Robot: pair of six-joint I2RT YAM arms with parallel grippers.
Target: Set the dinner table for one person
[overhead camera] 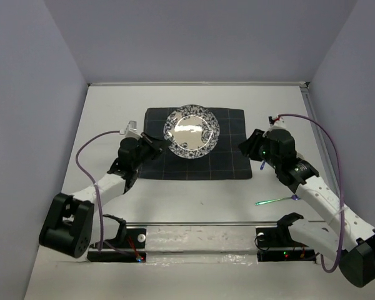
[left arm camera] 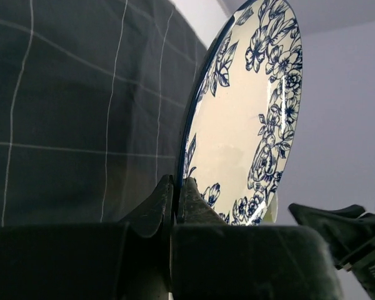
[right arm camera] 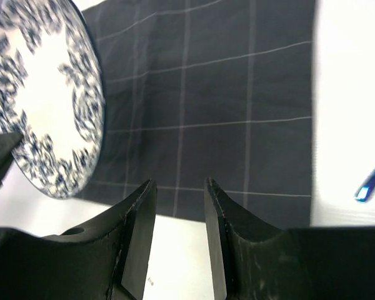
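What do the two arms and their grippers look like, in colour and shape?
The left arm and right arm have white links, black joints and black bases. A purple cable loops beside each. The left gripper and right gripper have black tapered fingers.

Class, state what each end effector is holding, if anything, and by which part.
The left end effector grips the round white plate with blue floral pattern by its rim; the right end effector is open and holds nothing.

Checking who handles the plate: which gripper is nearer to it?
Left. The left gripper is shut on the plate at its left rim; the right gripper hangs open, apart, to its right.
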